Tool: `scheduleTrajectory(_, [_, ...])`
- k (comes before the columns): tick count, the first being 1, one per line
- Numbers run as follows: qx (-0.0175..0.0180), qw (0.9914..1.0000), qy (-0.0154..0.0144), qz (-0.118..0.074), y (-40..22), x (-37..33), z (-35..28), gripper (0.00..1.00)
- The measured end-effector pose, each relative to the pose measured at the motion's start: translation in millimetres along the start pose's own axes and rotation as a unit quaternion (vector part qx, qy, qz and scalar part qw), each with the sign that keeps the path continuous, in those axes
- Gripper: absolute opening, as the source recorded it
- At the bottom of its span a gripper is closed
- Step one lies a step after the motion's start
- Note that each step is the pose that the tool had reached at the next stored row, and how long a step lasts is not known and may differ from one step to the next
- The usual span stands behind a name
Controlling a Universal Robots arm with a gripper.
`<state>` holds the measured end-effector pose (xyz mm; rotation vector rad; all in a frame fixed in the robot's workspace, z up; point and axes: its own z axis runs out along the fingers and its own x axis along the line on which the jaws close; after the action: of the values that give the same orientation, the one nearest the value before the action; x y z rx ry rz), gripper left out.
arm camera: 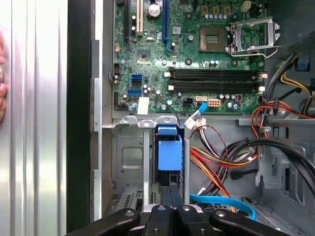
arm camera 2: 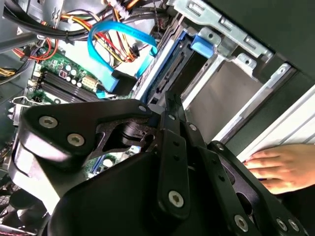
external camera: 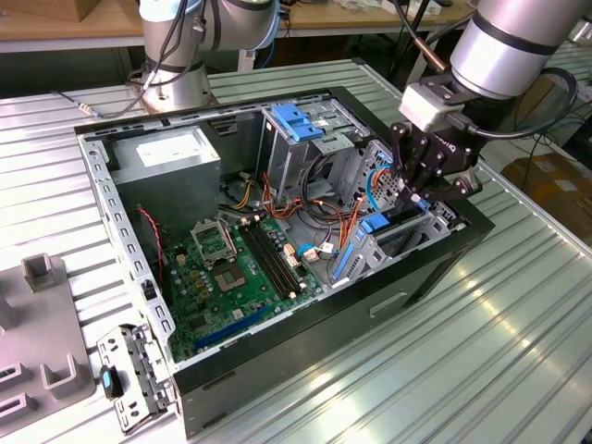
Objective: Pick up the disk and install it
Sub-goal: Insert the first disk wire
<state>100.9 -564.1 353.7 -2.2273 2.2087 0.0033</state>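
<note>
Fingers (arm camera: 165, 197) together, as far as I can see, tips just at the end of the disk (arm camera: 170, 153), on edge in the drive bay (arm camera: 129, 164) of the computer case (external camera: 305, 363).

Robotics lab / test cell, not an office or home. Evidence: industrial arm w/ gripper (external camera: 421, 199) working over an opened desktop PC case (external camera: 305, 370), side panel off. Drive bay and loose cabling sit just below and beside the jaws, bare motherboard in the other half of the case. Case sits on a ribbed alu. table (external camera: 518, 351). 2nd robot arm base (external camera: 176, 55) on same table, well apart from jaws. Grey jig blocks (external camera: 42, 342) beyond case's far end from jaws. Wooden bench (external camera: 55, 28) behind.
</note>
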Motion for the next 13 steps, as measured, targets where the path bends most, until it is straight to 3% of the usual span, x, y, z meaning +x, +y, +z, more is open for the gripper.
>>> scheduleTrajectory(4, [-0.0001,0.99983,-0.0001,-0.019,-0.5,0.0,-3.3,0.11])
scheduleTrajectory(7, [-0.0002,0.99938,-0.0003,-0.035,-0.5,0.0,-11.2,0.11])
scheduleTrajectory(13, [-0.0005,0.99887,-0.0010,-0.048,-0.5,-0.1,-22.4,0.11])
